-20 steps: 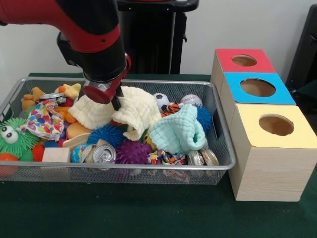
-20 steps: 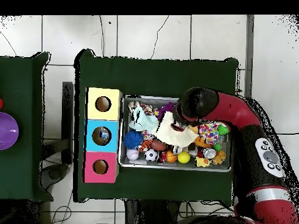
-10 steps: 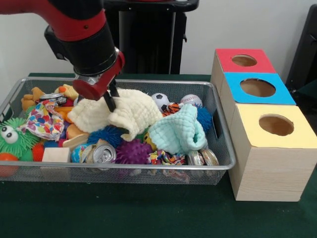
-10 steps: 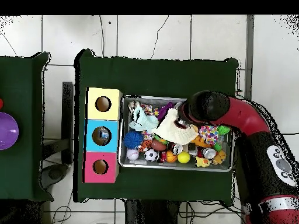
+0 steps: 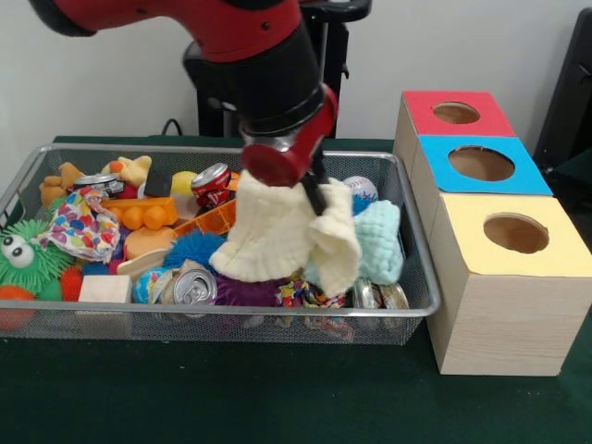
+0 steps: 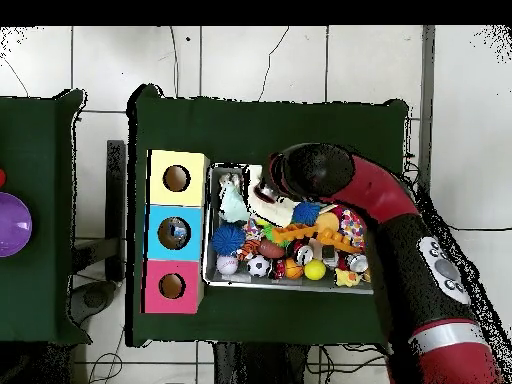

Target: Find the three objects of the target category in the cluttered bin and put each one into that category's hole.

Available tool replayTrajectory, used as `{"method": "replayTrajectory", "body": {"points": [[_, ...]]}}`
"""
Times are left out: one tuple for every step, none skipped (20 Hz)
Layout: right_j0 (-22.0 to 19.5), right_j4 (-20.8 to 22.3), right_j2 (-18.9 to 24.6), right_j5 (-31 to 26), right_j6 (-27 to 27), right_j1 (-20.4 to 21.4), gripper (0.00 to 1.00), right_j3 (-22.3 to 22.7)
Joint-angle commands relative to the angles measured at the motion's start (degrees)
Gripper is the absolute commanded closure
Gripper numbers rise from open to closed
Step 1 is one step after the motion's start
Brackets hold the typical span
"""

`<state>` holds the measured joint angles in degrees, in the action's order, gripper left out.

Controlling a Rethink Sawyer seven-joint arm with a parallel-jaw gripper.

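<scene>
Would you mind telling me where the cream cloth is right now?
In the front view the cream cloth hangs from the end effector above the bin, right of centre, beside the mint cloth.

Cream cloth [image 5: 277, 236], mint cloth [image 5: 381, 242], red can [image 5: 212, 184], blue-panelled hole [image 5: 481, 164], silver bin [image 5: 421, 268]

You get even, soft indoor light; only faint shadow under the bin [image 5: 407, 310]; the moving arm [image 5: 268, 55] looks slightly blurred.
</scene>
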<state>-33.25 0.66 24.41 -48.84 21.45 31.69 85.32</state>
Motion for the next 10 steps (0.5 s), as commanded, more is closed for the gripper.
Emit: {"method": "replayTrajectory", "body": {"points": [[4.7, -7.6, 2.6, 6.0, 21.5, -0.3, 1.0, 5.7], [5.2, -8.1, 2.3, 6.4, 21.2, -0.4, 1.0, 5.7], [5.7, -8.4, 2.3, 7.4, 20.7, -0.6, 1.0, 5.9], [6.0, -8.7, 2.1, 7.8, 20.3, -0.8, 1.0, 5.8], [6.8, -8.7, 1.8, 8.7, 20.0, -1.2, 1.0, 5.7], [7.1, -8.9, 1.4, 8.8, 19.7, -1.4, 1.0, 5.4], [7.3, -8.8, 0.9, 9.5, 19.6, -1.9, 1.0, 5.4], [7.5, -9.0, 0.3, 9.5, 19.6, -2.1, 1.0, 5.1], [7.4, -8.8, -0.4, 9.7, 19.3, -2.6, 1.0, 5.0], [7.3, -8.6, -0.7, 9.8, 18.8, -2.9, 1.0, 4.8]]}}
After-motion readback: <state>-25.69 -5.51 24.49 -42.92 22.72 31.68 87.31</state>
